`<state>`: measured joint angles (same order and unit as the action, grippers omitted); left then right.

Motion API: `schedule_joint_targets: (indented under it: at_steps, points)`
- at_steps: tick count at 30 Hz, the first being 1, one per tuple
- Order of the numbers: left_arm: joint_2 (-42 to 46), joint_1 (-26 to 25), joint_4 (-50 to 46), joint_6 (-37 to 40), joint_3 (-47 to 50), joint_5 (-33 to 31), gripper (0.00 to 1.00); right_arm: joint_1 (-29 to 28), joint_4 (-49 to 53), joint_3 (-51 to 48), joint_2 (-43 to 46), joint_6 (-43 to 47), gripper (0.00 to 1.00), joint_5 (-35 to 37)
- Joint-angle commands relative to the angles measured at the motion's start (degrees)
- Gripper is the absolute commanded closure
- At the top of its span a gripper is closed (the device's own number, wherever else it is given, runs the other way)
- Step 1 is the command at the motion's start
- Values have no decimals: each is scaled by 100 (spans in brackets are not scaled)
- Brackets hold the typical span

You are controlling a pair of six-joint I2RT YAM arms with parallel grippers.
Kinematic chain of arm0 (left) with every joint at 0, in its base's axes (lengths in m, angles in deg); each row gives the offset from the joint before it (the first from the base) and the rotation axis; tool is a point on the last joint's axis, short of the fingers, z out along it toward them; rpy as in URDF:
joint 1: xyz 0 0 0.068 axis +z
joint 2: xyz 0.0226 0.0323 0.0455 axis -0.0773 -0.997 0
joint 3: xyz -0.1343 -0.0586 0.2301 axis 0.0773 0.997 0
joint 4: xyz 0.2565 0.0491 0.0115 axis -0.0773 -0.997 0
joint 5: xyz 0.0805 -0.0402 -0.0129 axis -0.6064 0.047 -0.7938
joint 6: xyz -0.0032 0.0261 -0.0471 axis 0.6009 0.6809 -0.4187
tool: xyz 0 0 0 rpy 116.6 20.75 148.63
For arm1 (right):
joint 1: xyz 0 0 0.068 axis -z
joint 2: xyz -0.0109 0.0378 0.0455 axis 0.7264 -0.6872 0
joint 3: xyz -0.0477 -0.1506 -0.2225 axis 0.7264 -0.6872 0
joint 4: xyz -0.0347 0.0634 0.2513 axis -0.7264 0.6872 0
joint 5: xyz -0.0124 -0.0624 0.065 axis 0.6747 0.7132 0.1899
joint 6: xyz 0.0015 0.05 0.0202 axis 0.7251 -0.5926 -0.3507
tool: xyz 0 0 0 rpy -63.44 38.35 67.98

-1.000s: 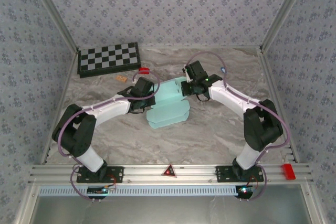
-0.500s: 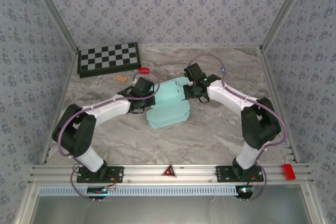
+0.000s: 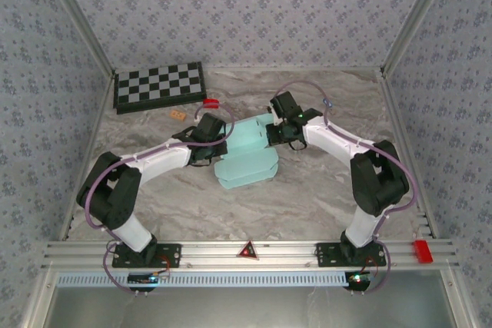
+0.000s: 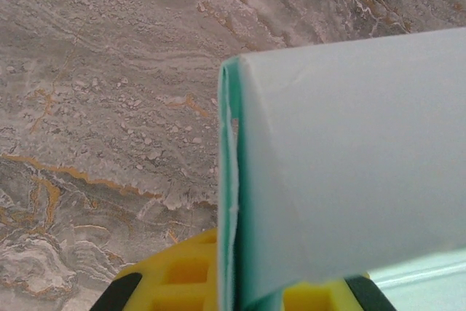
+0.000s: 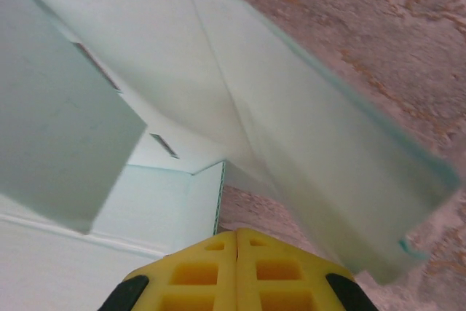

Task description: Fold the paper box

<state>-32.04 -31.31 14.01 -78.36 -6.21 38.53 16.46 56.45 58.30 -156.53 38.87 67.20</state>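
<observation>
vs. a second ago: right arm's elbow has drawn in slightly toward the centre, and the right gripper (image 3: 274,133) has edged a little left, closer over the far end of the paper box (image 3: 247,160). left arm and left gripper (image 3: 216,146) unchanged. box has not visibly shifted.

paper box: pale blue, mid-table between the two grippers, part folded; lower panels flat on the table, a far panel raised toward the right gripper.

left gripper: yellow fingers (image 4: 178,273) closed on a folded edge of the paper box, the doubled card running down between them.

right gripper (image 5: 237,242): fingers pressed together, no gap, nothing seen between them; box flaps stand just ahead of the tips, one slotted.

surface: table (image 3: 323,197) in grey-brown marble pattern with orange veins. checkerboard (image 3: 159,86) at far left corner, well apart from the box. small red piece (image 3: 211,103) and small tan piece (image 3: 177,114) near it, just beyond the left gripper.

room: walls (image 3: 246,13) on three sides in blue-grey floral paper, metal posts at the corners. aluminium rail (image 3: 192,250) along the near edge carrying both arm bases, a red triangle (image 3: 247,250) at its middle, a red block (image 3: 422,250) at its right end.
</observation>
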Motion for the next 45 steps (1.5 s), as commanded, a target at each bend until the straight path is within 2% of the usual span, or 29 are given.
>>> schedule_joint_targets:
  at_steps: [1, 20, 29, 41, 45]
  points:
    - [-38, -21, 34, 42, -246, 95, 100, 51, -410, -122, 157, -6, 94, -627]
    - [-129, -25, 130, 74, -327, 208, 100, -48, -754, -44, 58, 49, 93, -1356]
    - [-159, -20, 96, 66, -372, 217, 100, -82, -993, -259, 451, 119, 93, -962]
    - [-200, -22, 87, 48, -402, 203, 100, -24, -814, -325, 1153, 366, 72, -285]
    - [-195, -22, 76, 67, -430, 217, 100, 11, -898, -571, 1467, 396, 72, 16]
